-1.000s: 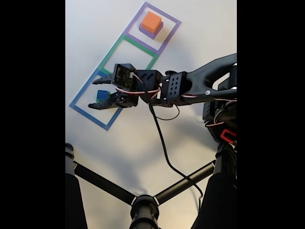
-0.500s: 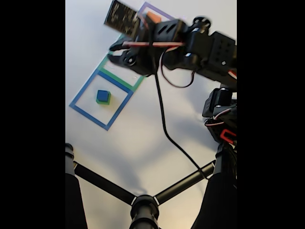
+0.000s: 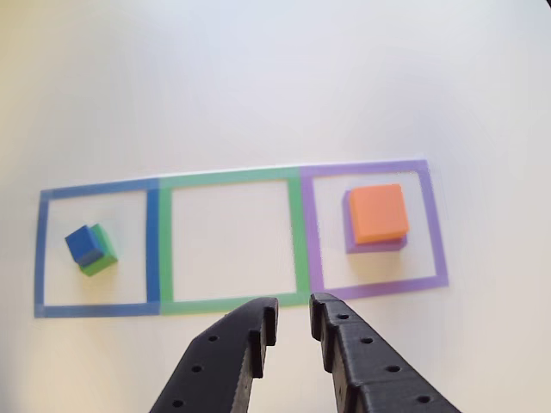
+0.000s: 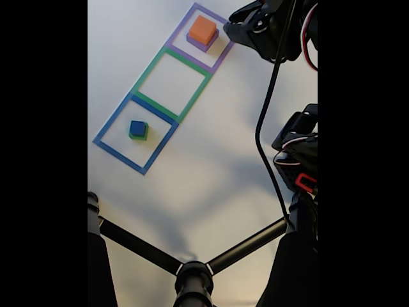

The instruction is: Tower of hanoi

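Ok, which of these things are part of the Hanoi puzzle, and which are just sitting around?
Part of the job:
small blue plastic cube, on the green plastic block
orange plastic block, on the flat purple plastic block
black two-finger tool, open
blue tape square, green tape square, purple tape square

Just there:
black cable
black tripod legs

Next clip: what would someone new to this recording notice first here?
Three taped squares in a row on the white table: blue outline, green outline, purple outline. In the other view, the blue cube sits on the green block inside the blue outline, and the orange block on the purple block inside the purple one. The black gripper hovers at the bottom edge, jaws slightly apart, holding nothing.
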You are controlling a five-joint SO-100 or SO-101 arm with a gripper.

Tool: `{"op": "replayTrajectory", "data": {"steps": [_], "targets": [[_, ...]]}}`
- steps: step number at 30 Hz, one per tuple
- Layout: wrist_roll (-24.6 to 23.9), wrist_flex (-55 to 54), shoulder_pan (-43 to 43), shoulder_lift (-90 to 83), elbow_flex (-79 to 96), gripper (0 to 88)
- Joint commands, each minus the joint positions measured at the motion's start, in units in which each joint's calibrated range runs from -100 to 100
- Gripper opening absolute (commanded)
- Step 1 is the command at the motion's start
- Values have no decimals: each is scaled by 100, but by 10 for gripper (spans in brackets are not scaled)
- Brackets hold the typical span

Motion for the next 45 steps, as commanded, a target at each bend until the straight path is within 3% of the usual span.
{"op": "replayTrajectory", "data": {"steps": [1,12,18,23,26,45], "targets": [[0,-21,781,-142,306,14],[0,-895,2184,-807,1869,28],[0,-1793,2634,-1184,3050,100],[0,-3291,2947,-1736,4776,86],[0,-4359,2977,-1913,5758,222],[0,-9183,2619,-1071,8829,361]]}}
